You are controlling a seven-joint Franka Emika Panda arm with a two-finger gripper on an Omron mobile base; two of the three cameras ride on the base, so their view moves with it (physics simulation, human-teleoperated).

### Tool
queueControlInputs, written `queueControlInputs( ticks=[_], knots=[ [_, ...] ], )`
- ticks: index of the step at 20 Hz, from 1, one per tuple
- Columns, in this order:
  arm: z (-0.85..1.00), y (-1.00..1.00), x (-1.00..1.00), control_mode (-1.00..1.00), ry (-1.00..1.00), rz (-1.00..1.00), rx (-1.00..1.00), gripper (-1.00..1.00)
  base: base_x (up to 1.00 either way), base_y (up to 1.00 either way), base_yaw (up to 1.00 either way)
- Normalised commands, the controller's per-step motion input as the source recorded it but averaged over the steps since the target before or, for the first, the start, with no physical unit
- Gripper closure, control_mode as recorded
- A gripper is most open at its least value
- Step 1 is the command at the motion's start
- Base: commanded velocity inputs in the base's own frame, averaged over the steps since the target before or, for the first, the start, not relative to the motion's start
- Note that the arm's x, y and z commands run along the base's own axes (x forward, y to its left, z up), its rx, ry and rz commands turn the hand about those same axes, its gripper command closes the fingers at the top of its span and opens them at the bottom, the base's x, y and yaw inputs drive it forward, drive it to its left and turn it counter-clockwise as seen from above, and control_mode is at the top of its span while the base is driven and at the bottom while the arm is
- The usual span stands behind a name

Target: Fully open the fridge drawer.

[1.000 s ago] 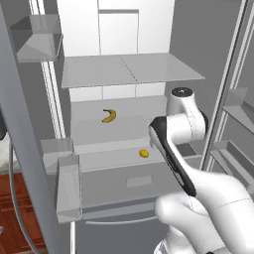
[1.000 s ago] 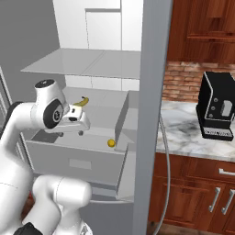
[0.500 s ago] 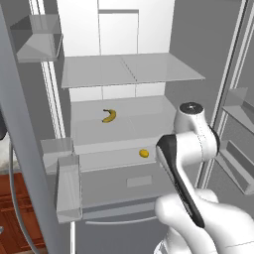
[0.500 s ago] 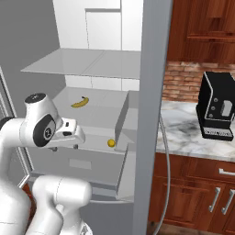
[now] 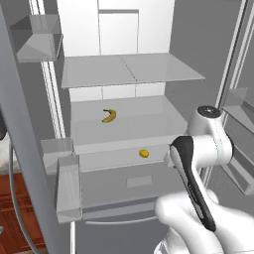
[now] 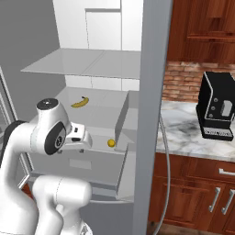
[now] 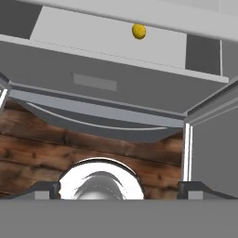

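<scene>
The fridge drawer point(image 7: 139, 93) is a wide, shallow grey drawer standing pulled out from the fridge, and its flat front carries a small pale patch point(image 7: 95, 82). A small yellow fruit point(image 7: 138, 31) lies inside it near the back. My gripper point(image 7: 119, 189) is open and holds nothing; it hangs back from the drawer front and looks down over it. In the base views the drawer point(image 5: 114, 186) point(image 6: 98, 166) juts out under the lowest shelf. My forearm hides the fingers in the left base view.
Below the drawer is a taller grey panel with a thin curved bar handle point(image 7: 97, 124) point(image 5: 116, 221), above a wooden floor point(image 7: 69, 148). A banana point(image 5: 109, 115) lies on a shelf. Open fridge doors point(image 5: 30, 149) point(image 6: 151, 114) flank the arm. A coffee machine point(image 6: 219, 112) stands on the counter.
The hand has drawn back and down from the drawer front towards the base. The drawer stays pulled out where it was.
</scene>
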Motion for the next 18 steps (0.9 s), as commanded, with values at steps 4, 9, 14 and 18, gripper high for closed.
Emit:
queueControlInputs(
  ticks=[4, 9, 14, 18],
  knots=[
    [0.0, 0.0, 0.0, -1.0, 0.0, 0.0, 0.0, -1.0, 0.0, 0.0, 0.0],
    [0.0, 0.0, -0.06, -1.0, 0.0, 0.0, 0.0, -1.0, 0.0, 0.0, 0.0],
    [0.0, 0.02, -0.13, 1.0, 0.0, 0.0, 0.0, -1.0, -0.06, 0.03, 0.0],
    [0.0, 0.0, 0.0, 1.0, 0.0, 0.0, 0.0, -1.0, -0.37, 0.09, 0.0]
  ],
)
